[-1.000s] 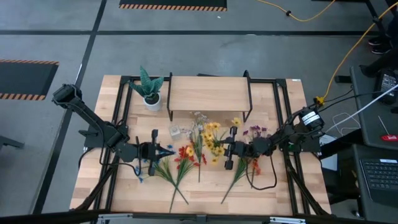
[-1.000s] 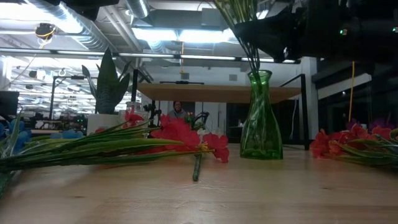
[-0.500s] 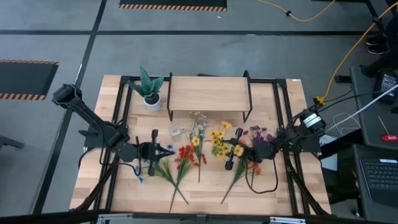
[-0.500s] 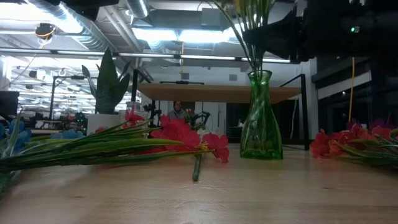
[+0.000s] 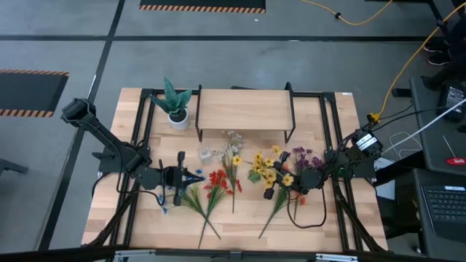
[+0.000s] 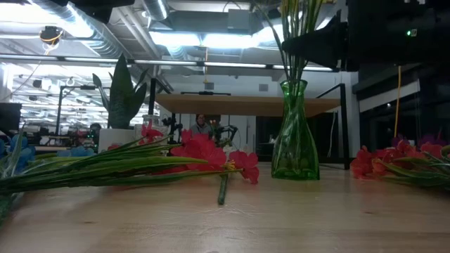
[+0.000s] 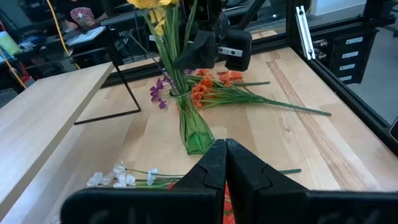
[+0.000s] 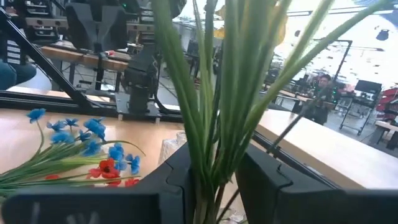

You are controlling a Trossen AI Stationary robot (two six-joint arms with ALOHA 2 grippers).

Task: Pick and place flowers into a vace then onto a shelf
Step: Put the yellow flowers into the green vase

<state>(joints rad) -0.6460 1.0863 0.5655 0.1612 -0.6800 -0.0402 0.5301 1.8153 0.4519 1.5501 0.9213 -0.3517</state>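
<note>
A bunch of yellow flowers [image 5: 269, 169] stands with its stalks in the green glass vase [image 6: 294, 133], which is also in the left wrist view [image 7: 194, 127]. My right gripper [image 8: 211, 163] is part open around the stalks above the vase mouth; it also shows in the high view [image 5: 271, 177]. Red [image 5: 218, 182], white [image 5: 233, 138], purple [image 5: 301, 154] and orange [image 5: 293, 195] flowers lie flat on the table. The shelf [image 5: 244, 109] stands at the far side. My left gripper [image 5: 196, 177] is shut and hovers beside the red flowers. My right gripper has the green stalks [image 8: 211, 146] of the yellow bunch loosely between its two part-open fingers [image 8: 173, 177], a little above the vase's mouth [image 7: 180, 93]. The fingers come level from the table's right side and lie across the stalks. The bunch stands nearly upright with its lower ends inside the vase.
A spiky green plant in a white pot [image 5: 175, 108] stands left of the shelf. Blue flowers [image 8: 93, 140] lie near my left arm. A small clear object [image 5: 205, 153] sits by the white flowers. Black frame rails [image 5: 331, 131] run along the table's sides.
My right gripper has drawn back toward the table's right edge, part open around the stalks. The yellow blooms have swung right with it, so the bunch has gone from leaning left to nearly upright, while its lower ends stayed at the vase mouth.
</note>
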